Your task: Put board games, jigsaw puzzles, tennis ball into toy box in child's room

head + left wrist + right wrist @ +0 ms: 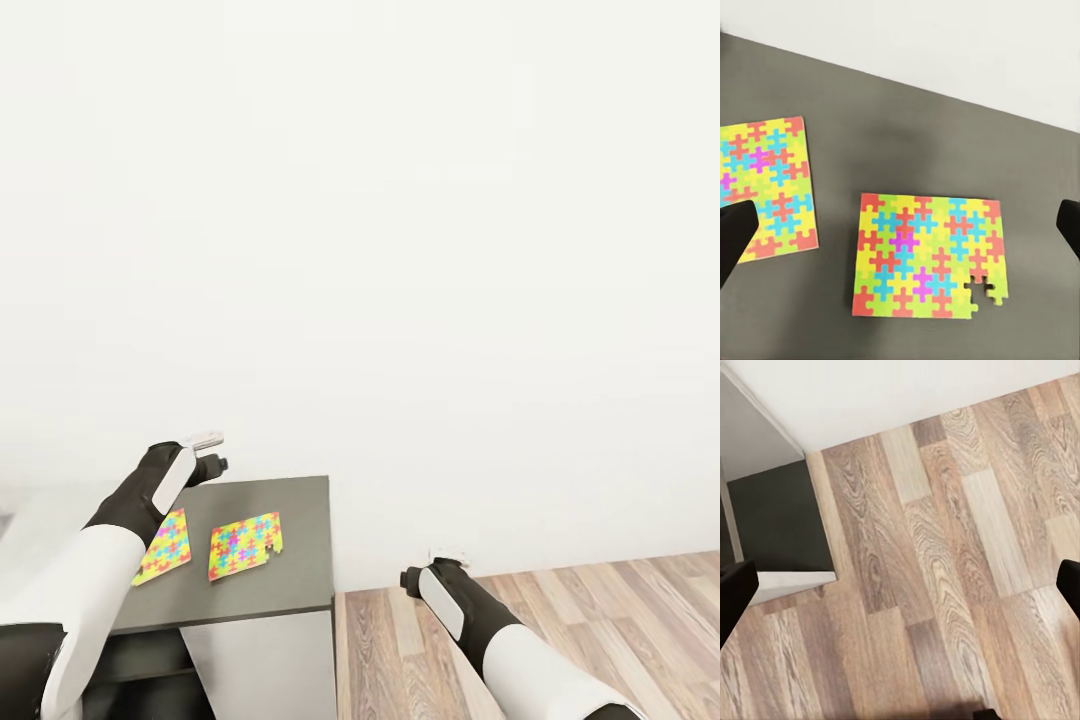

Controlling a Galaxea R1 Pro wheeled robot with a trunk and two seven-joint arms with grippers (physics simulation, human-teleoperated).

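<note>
Two jigsaw puzzles lie flat on the dark grey table (300, 560), well apart from its far edge. The complete puzzle (765, 187) sits nearer the left side; the puzzle with a missing corner piece (930, 255) lies just beside it, not touching. The left claw (900, 225) hangs released above them, fingers spread wide. The right claw (900, 585) is likewise released over the wood-plank floor (945, 547), off the table's right edge

Both arms are glossy white with black joint sections. The left arm (120, 520) and right arm (500, 630) each carry a white panel near the wrist. Black fingertips (735, 232) are blunt.
</note>
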